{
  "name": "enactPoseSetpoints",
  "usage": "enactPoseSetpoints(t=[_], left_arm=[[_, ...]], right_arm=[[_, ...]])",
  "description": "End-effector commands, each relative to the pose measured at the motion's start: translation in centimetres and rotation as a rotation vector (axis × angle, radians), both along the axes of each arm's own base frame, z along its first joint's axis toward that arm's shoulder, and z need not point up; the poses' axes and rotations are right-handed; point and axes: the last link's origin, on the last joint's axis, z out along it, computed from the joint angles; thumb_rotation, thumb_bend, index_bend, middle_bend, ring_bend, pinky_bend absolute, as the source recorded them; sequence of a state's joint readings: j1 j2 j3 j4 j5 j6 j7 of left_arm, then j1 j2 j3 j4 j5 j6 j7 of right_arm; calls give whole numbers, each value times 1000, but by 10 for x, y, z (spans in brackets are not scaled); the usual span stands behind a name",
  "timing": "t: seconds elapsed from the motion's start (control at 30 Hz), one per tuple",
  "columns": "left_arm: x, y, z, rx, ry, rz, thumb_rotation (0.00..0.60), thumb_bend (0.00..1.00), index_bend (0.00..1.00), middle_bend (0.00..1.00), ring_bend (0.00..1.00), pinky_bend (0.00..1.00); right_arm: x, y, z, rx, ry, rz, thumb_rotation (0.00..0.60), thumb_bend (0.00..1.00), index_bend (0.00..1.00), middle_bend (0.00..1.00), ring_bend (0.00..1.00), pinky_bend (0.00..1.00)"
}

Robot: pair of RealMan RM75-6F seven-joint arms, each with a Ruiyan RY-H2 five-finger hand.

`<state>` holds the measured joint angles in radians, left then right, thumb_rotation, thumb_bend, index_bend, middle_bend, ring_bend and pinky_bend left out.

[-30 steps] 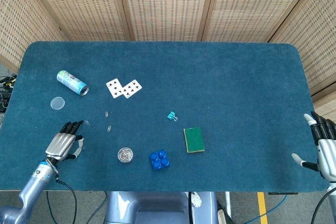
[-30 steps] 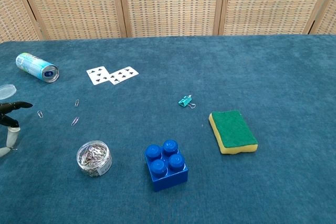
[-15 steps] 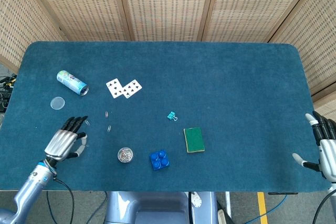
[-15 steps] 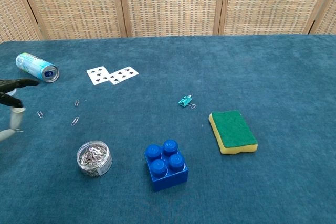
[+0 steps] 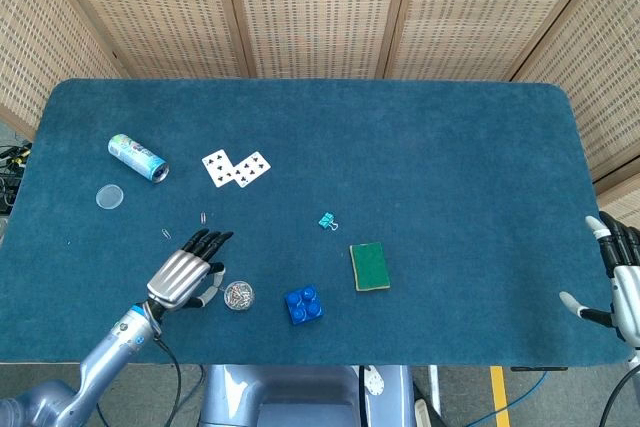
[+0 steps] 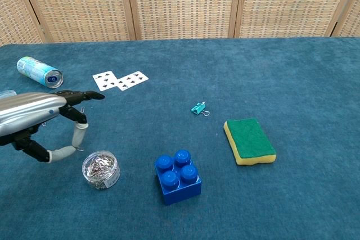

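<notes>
Even, bright diffuse overhead light in both views; shadows soft & short, no glare on the table felt (image 5: 420, 147). Focus sharp; slight wide-angle bowing at head-view edges.

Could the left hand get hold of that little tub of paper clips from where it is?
Probably yes: the left hand hangs open right beside the tub of paper clips, with nothing between them.

Left hand (image 5: 186, 270): brushed silver back plates, black fingers, pale grey thumb; blue ring at wrist; silver-grey forearm with black cable. Right hand (image 5: 622, 282): same silver-and-black build, grey thumb.
</notes>
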<state>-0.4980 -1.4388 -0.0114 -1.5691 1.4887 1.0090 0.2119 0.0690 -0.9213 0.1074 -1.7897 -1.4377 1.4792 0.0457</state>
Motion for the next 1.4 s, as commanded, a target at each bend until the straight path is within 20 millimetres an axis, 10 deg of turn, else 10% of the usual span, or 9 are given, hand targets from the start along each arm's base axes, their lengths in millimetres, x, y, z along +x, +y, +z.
enactPoseSetpoints(t=[0.03, 0.93, 1.4], left_arm=[[4, 1, -4, -11, -4, -1, 600, 411, 620, 0, 0, 0], [9, 4, 0, -22, -84, 4, 600, 214, 386, 0, 0, 0], [-65, 66, 43, 219, 104, 71, 600, 270, 521, 0, 0, 0]], right_arm=[[0, 0, 0, 1, 0, 1, 600, 0, 0, 0, 0, 0], [0, 0, -1, 12, 4, -2, 600, 0, 0, 0, 0, 0], [1, -1, -4, 21, 13, -3, 600, 0, 0, 0, 0, 0]])
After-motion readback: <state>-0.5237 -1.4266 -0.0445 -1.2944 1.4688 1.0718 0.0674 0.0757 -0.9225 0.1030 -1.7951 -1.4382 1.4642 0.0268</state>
